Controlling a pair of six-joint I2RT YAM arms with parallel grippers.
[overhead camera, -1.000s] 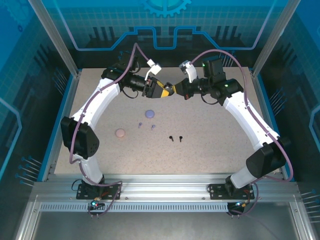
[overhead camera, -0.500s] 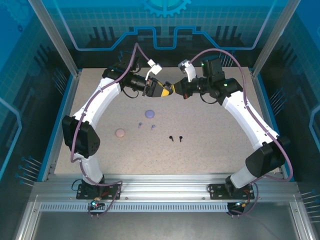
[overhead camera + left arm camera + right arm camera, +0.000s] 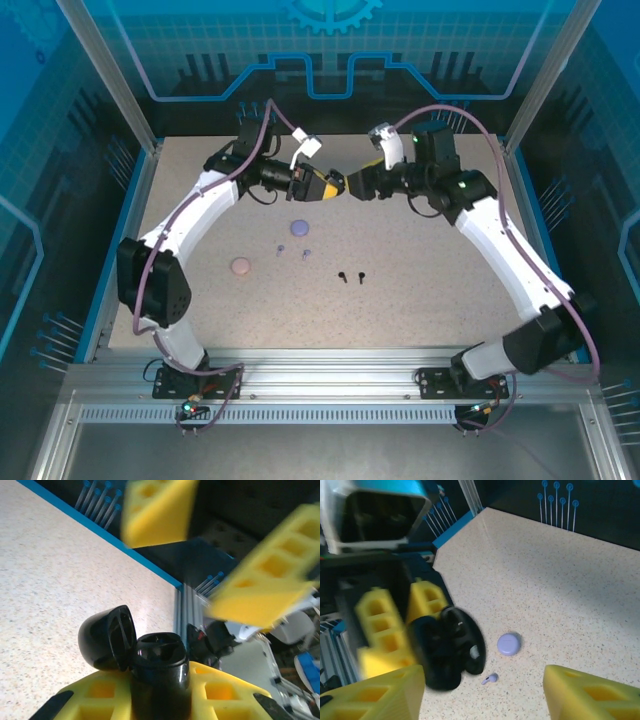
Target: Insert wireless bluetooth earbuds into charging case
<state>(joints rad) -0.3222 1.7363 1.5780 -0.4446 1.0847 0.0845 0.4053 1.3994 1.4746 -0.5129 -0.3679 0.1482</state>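
Earbuds (image 3: 343, 277) (black pair) lie on desk (image 3: 450, 290), well apart from black case (image 3: 160, 680); left jaws clamp case aloft, lid open, likely for loading; right jaws spread wide, empty.

Case (image 3: 157, 675) in left claw (image 3: 328, 186), earbuds (image 3: 343, 277) on table (image 3: 430, 295) before it

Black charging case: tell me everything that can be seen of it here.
The black charging case is small, rounded and glossy, plastic by its look. Its domed lid is swung open on a hinge, tilted to one side of the base. The base is clamped between the yellow fingers of the left gripper, held in the air over the far middle of the table. The right gripper stands open close by, not touching it. Its inside is too dark to tell what it holds.
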